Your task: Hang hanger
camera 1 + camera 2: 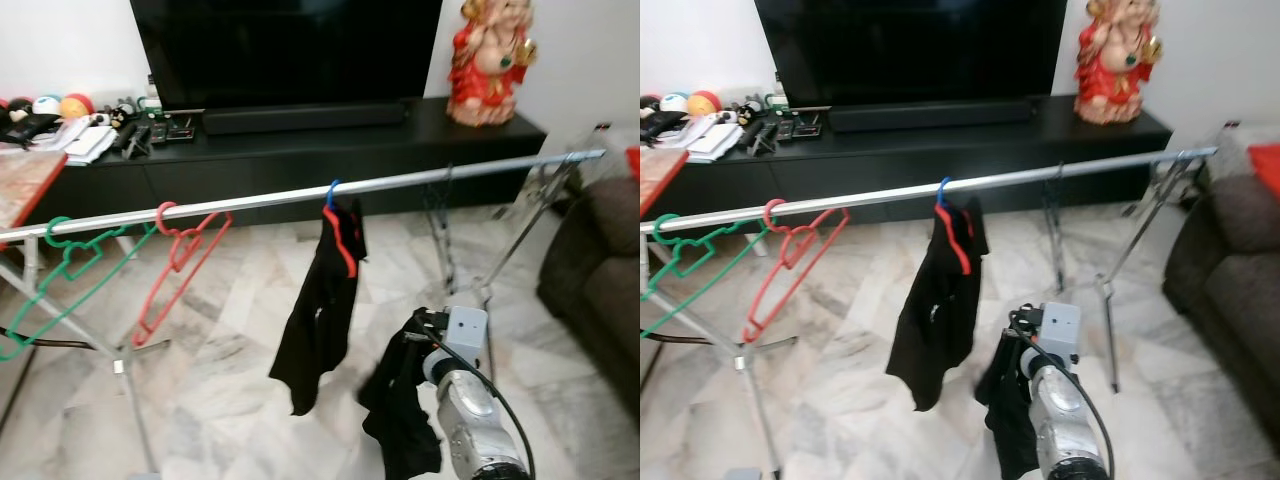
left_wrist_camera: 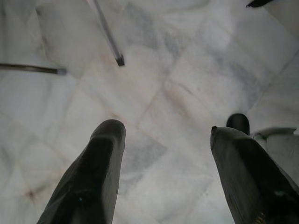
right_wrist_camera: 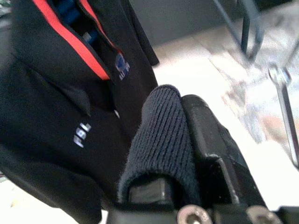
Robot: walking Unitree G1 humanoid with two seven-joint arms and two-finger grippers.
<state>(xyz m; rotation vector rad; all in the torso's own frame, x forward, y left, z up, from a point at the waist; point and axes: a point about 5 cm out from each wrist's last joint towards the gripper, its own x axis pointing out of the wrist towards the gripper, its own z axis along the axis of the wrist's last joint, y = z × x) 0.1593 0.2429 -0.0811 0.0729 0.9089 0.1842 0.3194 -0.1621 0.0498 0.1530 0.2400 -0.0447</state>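
Observation:
A silver rail (image 1: 250, 200) of a drying rack crosses in front of me. On it hang an empty green hanger (image 1: 70, 262), an empty red hanger (image 1: 182, 262) and a blue hanger (image 1: 331, 189) carrying a black shirt with red trim (image 1: 320, 310). Low and right of that shirt, my right gripper (image 3: 184, 119) is shut on a dark knitted garment (image 1: 400, 410) that droops from it. The black shirt (image 3: 60, 107) hangs just ahead of those fingers in the right wrist view. My left gripper (image 2: 166, 135) is open above the marble floor, nothing between its fingers (image 2: 93, 177).
Behind the rack stand a black TV cabinet (image 1: 300, 150) with clutter on its left end, a large TV (image 1: 290, 50) and a red statue (image 1: 492, 60). A dark sofa (image 1: 600, 270) is at the right. Rack legs (image 1: 445, 240) stand on the marble floor.

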